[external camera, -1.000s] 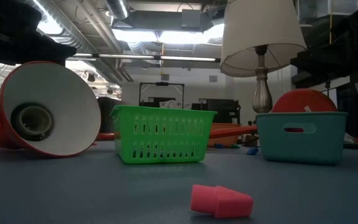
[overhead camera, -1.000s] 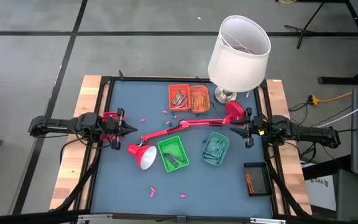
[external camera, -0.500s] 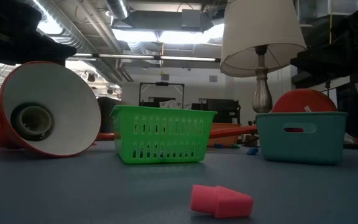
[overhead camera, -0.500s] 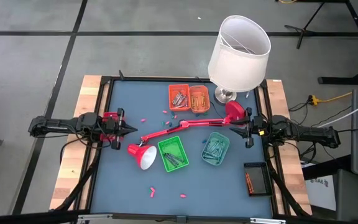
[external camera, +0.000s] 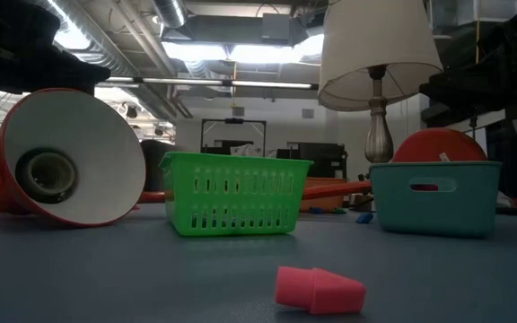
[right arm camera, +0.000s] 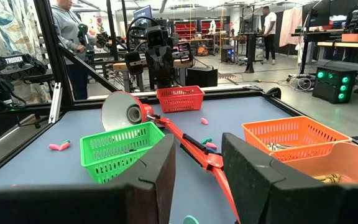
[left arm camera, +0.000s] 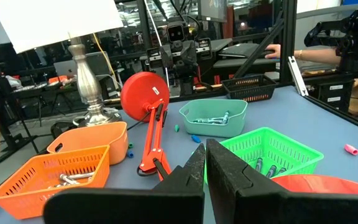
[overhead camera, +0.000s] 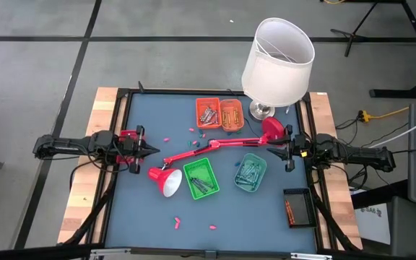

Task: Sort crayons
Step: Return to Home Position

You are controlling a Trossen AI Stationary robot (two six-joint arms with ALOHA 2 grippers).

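While the left pincer (left arm camera: 205, 152) rests closed at the left edge of the surface (overhead camera: 143, 209) and the right pincer (right arm camera: 197, 145) sits open opposite, crayons (overhead camera: 202, 186) lie in the green basket (overhead camera: 191, 171): likely light, brittle, waxy; I'd pinch one mid-length, across its paper.
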